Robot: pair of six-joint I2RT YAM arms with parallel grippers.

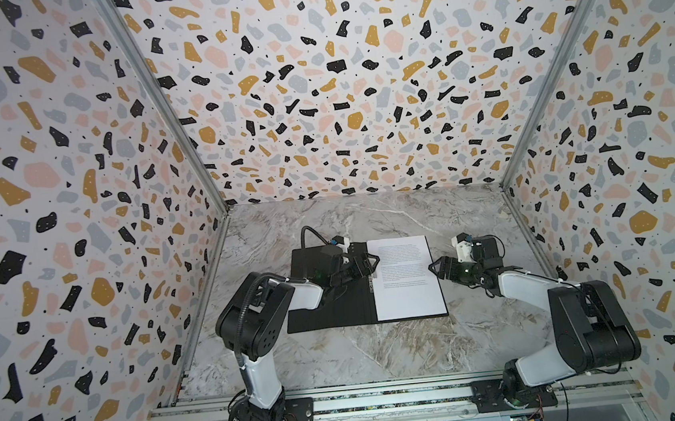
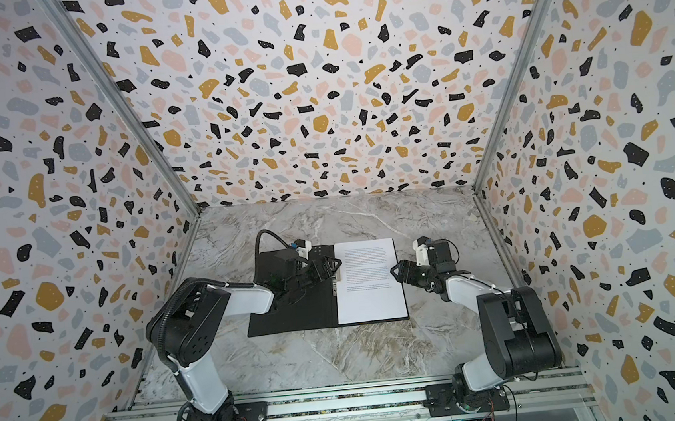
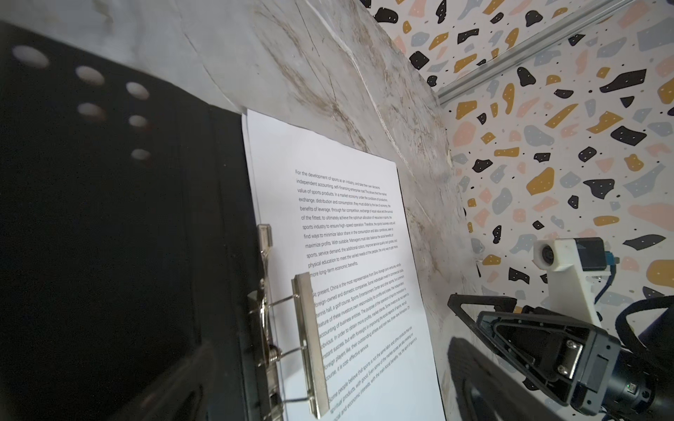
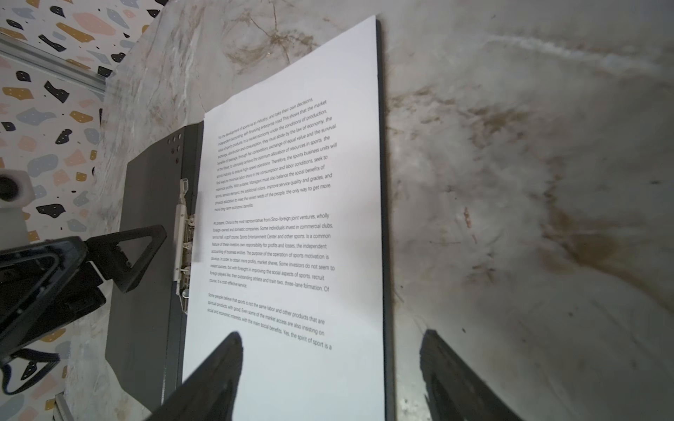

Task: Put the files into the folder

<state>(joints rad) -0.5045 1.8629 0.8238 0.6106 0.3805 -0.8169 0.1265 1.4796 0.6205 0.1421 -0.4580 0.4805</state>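
Well, both grippers are spread apart and hold nothing. The left gripper (image 1: 374, 263), jaws at their widest, hangs over the folder's (image 1: 328, 316) spine, by the metal clip (image 3: 310, 346). The right gripper (image 4: 332, 334) straddles the folder's outer right edge, one finger over the paper and the other over the marble-patterned table (image 1: 381, 353). The folder lies open and flat, matt black inside. The files (image 1: 407, 293) rest squarely on its right half, the top sheet white with printed paragraphs. The left wrist view shows what the top views do not: the clip's shiny silver bar lying across the sheets' margin, round holes (image 3: 91, 76) punched near the folder's corner, and what looks like a second sheet's edge beneath.
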